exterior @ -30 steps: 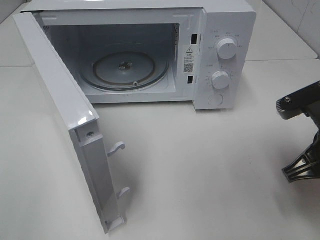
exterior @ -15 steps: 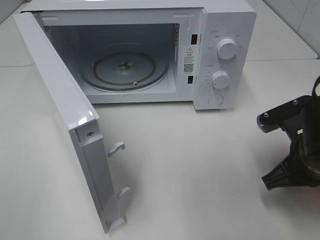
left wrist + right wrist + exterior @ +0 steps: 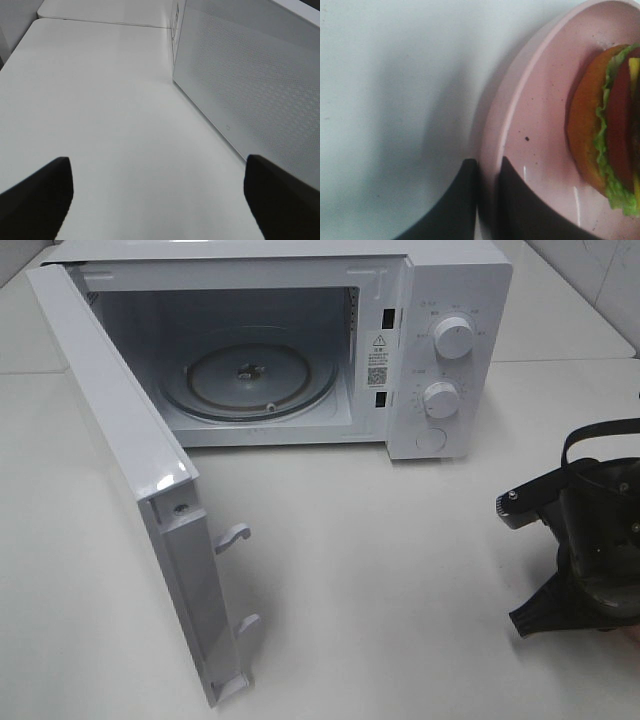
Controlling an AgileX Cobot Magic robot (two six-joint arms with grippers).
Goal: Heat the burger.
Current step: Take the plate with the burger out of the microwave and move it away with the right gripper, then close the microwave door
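The burger (image 3: 605, 135), with golden bun, red tomato and green lettuce, sits on a round pink plate (image 3: 540, 115) in the right wrist view. My right gripper (image 3: 489, 200) is shut on the plate's rim, one finger on each side. In the high view the right arm (image 3: 590, 540) is at the right edge, in front of and right of the microwave; the burger is out of view there. My left gripper (image 3: 160, 200) is open and empty above the bare table, beside the door's outer face.
The white microwave (image 3: 450, 300) stands at the back with its door (image 3: 120, 460) swung wide open toward the front left. Its glass turntable (image 3: 250, 380) holds nothing. The door's dotted outer face (image 3: 250, 85) shows in the left wrist view.
The right arm has moved down and a little left, further into the high view. The microwave and its door have not moved.
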